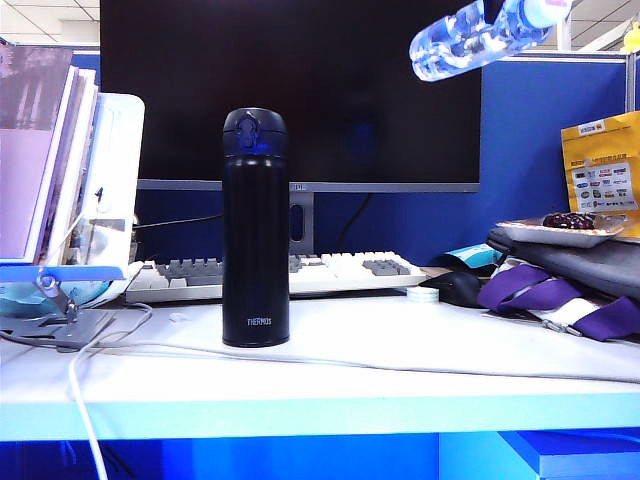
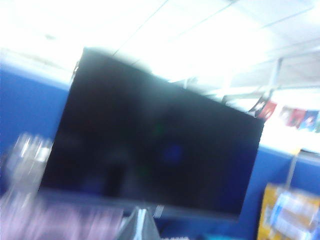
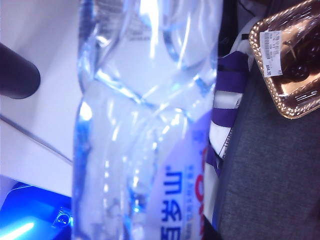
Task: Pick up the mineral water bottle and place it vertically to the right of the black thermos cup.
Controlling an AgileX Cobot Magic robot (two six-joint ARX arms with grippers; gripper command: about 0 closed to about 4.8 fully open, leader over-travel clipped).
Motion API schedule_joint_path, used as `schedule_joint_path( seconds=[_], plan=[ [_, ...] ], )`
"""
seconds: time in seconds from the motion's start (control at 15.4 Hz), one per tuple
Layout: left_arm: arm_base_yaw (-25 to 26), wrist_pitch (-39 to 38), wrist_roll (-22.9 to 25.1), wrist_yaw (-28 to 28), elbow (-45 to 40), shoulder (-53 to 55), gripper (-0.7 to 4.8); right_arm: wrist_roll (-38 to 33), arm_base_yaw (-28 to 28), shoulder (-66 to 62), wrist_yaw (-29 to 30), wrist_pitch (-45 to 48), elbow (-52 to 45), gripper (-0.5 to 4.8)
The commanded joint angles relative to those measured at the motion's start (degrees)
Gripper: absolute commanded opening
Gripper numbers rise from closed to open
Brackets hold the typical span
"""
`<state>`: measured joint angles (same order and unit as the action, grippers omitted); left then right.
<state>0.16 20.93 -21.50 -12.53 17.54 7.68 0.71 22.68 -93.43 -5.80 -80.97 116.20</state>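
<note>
desk | bottle tilted, high up, fills right claw cam

Only a dark sliver of the right gripper shows, at the exterior view's top edge. The left gripper is out of frame.

Exterior camera sits low at the desk's front edge, level, facing the monitor. Left wrist camera tilts upward at that monitor, blurred. Right wrist camera looks down, pressed against the mineral water bottle.
</note>
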Motion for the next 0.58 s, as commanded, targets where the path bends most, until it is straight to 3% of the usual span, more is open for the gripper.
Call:
schedule_joint_path(
  seconds=[0.06, 0.26, 0.45, 0.58],
  plan=[
    [0.0, 0.6, 0.0, -14.4, 12.5, 16.4, -0.05, -0.3, 0.1, 0.8, 1.8, 2.3, 0.7, 2.29],
    [-0.1, 0.3, -3.5, -38.2, 29.0, 40.5, -0.05, -0.3, 0.1, 1.0, 3.6, 2.1, 0.7, 2.29],
    [-5.0, -0.7, -5.1, -45.0, 36.7, 55.2, -0.05, -0.2, 0.1, 1.5, 6.2, 2.3, 0.7, 2.29],
    [-12.7, -0.3, -2.3, -44.3, 38.1, 61.8, -0.05, -0.2, 0.1, 1.6, 9.2, 2.4, 0.7, 2.29]
  ],
)
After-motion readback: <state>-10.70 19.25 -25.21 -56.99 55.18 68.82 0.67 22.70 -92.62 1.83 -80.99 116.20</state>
